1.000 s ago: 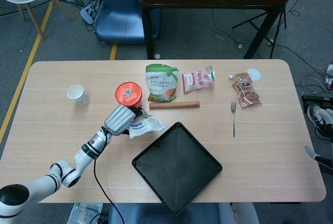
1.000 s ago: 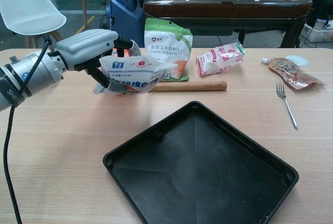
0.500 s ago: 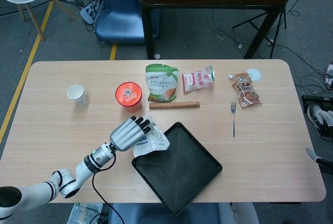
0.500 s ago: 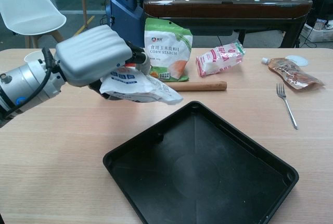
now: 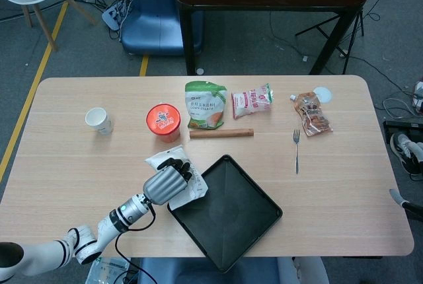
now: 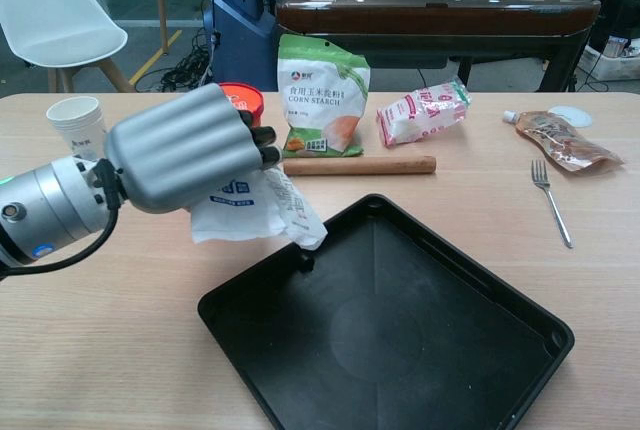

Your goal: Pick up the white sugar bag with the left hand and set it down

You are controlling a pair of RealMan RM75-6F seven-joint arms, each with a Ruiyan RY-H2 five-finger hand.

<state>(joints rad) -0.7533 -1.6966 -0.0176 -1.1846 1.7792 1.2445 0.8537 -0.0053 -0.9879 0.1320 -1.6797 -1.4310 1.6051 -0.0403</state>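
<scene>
My left hand [image 5: 165,183] [image 6: 185,160] grips the white sugar bag [image 5: 158,160] [image 6: 255,212] from the side, fingers curled over its top. The bag has blue print and hangs below the hand, just above the table. Its lower right corner reaches the left rim of the black tray [image 5: 228,214] [image 6: 400,340]. Much of the bag is hidden behind the hand in the head view. Whether the bag touches the tabletop I cannot tell. Only a fingertip of the right hand shows, at the right edge of the head view.
Behind the hand stand a red-lidded bowl [image 5: 163,119] [image 6: 240,96], a green corn starch bag [image 5: 205,104] [image 6: 322,90] and a wooden stick [image 5: 221,133] [image 6: 360,165]. A paper cup [image 5: 98,119] [image 6: 78,120] is far left. A pink packet [image 5: 252,100], fork [image 5: 296,148] and brown packet [image 5: 311,113] lie right.
The left hand carried the sugar bag from beside the red-lidded bowl toward the near side, to the tray's left rim. The bag swung from level to hanging down.
</scene>
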